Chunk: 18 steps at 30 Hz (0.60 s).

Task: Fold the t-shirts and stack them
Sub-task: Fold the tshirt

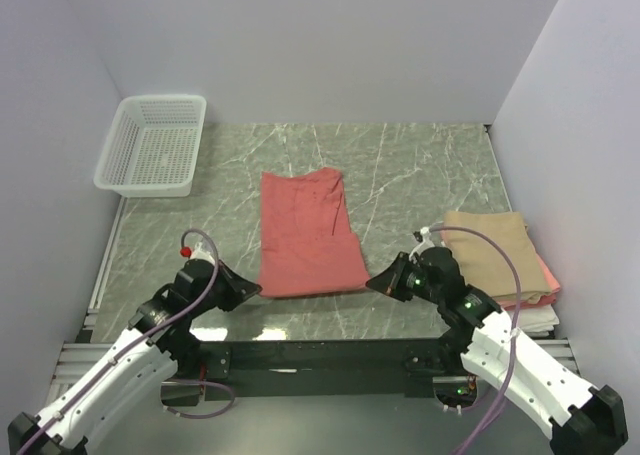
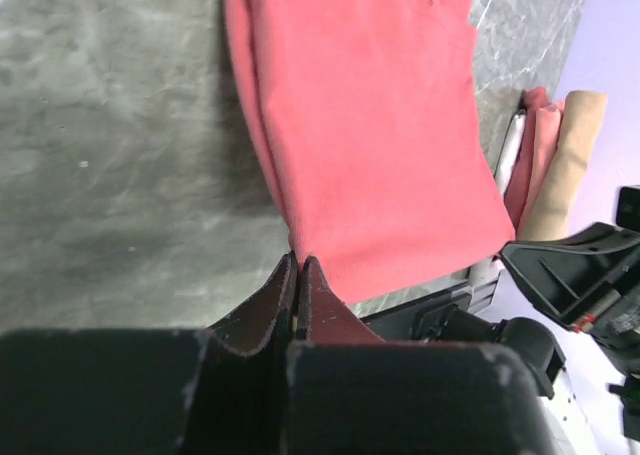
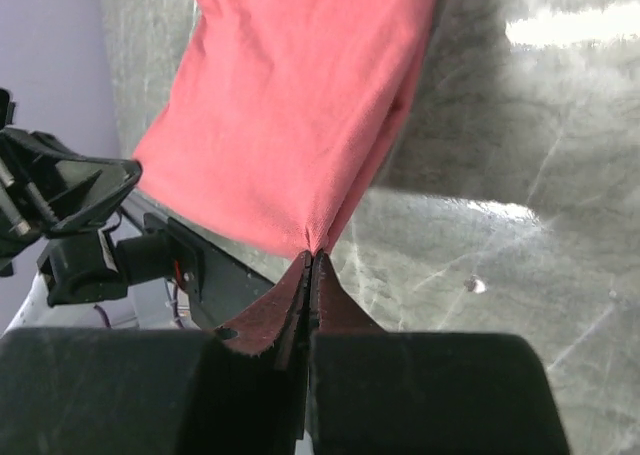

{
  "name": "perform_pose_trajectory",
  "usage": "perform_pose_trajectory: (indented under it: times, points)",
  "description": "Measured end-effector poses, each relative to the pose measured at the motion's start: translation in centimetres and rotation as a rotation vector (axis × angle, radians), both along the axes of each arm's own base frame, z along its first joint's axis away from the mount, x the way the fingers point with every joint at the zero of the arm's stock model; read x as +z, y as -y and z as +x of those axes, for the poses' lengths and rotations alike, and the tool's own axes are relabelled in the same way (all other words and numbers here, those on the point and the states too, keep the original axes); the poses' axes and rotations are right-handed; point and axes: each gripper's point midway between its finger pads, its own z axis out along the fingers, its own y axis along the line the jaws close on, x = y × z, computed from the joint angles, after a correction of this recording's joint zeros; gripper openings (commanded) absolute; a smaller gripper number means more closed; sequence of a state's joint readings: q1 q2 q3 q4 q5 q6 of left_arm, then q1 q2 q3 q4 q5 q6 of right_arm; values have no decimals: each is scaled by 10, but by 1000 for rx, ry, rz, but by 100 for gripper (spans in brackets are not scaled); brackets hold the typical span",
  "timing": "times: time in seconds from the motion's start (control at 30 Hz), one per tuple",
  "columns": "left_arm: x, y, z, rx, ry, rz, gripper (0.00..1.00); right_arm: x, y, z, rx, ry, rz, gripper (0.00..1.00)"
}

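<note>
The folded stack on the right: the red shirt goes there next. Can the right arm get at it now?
Probably yes: the folded stack lies close beside the right claw with nothing between, though that claw is pinching a corner of the red shirt.

1. The table [image 1: 420, 175] looks like green-grey stone with thin white lines running across it.
2. A plain, pale back wall [image 1: 320, 45] stands behind the table.
3. A pale left wall [image 1: 40, 125] and a pale right wall [image 1: 590, 125] close in the two sides.
4. A white basket [image 1: 145, 182] full of little holes sits in the far left corner of the table, near the left wall.
5. A black bar [image 1: 330, 355] runs along the near edge of the table.
6. A bright patch of light [image 3: 570, 25] shines on the table top.
</note>
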State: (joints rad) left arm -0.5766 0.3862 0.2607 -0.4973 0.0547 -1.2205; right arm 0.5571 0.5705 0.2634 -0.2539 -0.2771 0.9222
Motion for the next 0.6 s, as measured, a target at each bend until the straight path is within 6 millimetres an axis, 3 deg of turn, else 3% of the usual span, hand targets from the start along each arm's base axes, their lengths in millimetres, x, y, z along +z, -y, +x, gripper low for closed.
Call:
perform_pose_trajectory:
  times: [0.13, 0.33, 0.6]
  points:
    - [21, 3, 12, 14, -5, 31, 1, 21, -4, 16, -5, 0, -55, 0]
    - [55, 14, 50, 21, 16, 111, 1, 48, -16, 54, -2, 13, -144, 0]
    - [63, 9, 114, 67, -7, 172, 1, 69, -35, 117, -3, 9, -194, 0]
